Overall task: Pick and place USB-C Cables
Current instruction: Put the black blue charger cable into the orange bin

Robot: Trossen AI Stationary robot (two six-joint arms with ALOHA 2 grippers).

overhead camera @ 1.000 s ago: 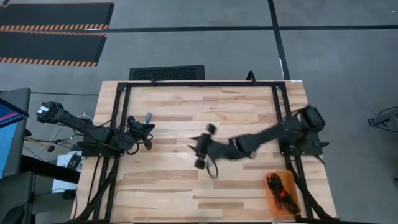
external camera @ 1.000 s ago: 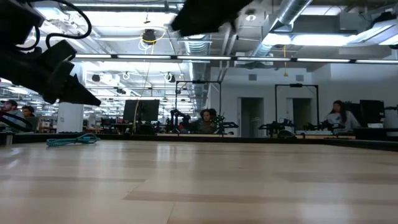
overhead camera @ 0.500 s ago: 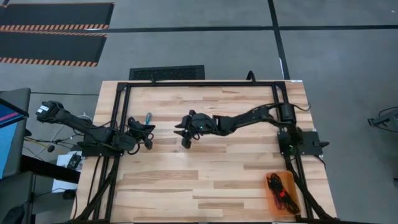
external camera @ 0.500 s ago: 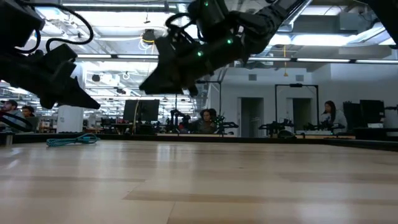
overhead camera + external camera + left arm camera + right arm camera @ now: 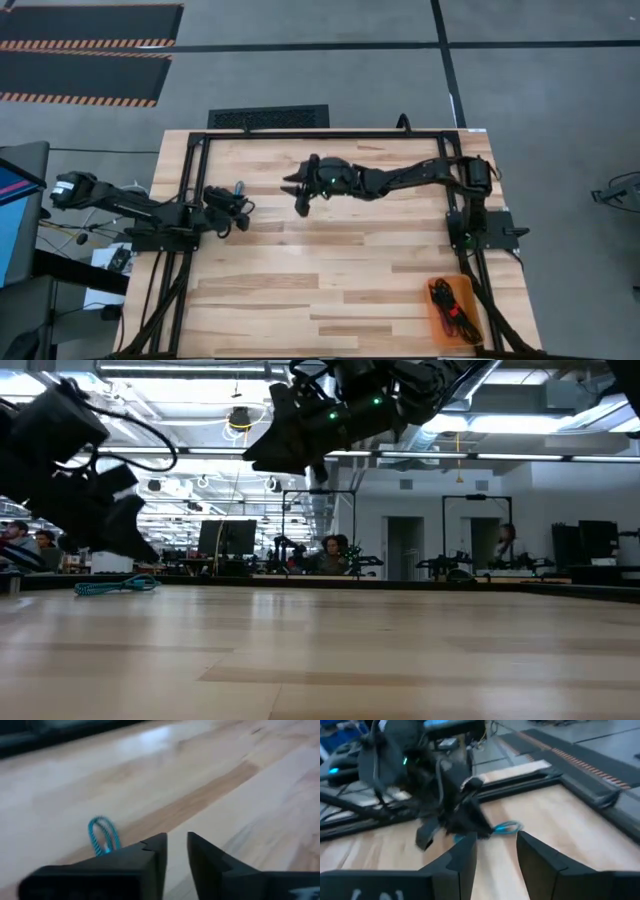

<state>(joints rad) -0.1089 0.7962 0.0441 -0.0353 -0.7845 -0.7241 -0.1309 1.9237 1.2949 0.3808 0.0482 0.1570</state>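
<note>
One teal cable [image 5: 103,835] lies on the desk [image 5: 330,290] just beyond the left gripper [image 5: 176,851]'s narrowly parted, empty fingers [image 5: 156,854].

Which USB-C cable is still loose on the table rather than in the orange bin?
The teal cable, lying on the bare wood by the left gripper; the black-and-red cables sit in the orange bin.

A teal cable [image 5: 238,187] lies flat on the bare wood, a small loose coil at about ten o'clock on the table, near its left edge. In the low view [image 5: 118,585] it shows as a thin, low, crinkled bundle. A bundle of black and red cables [image 5: 452,307] lies tangled in an orange tray at about five o'clock.
</note>
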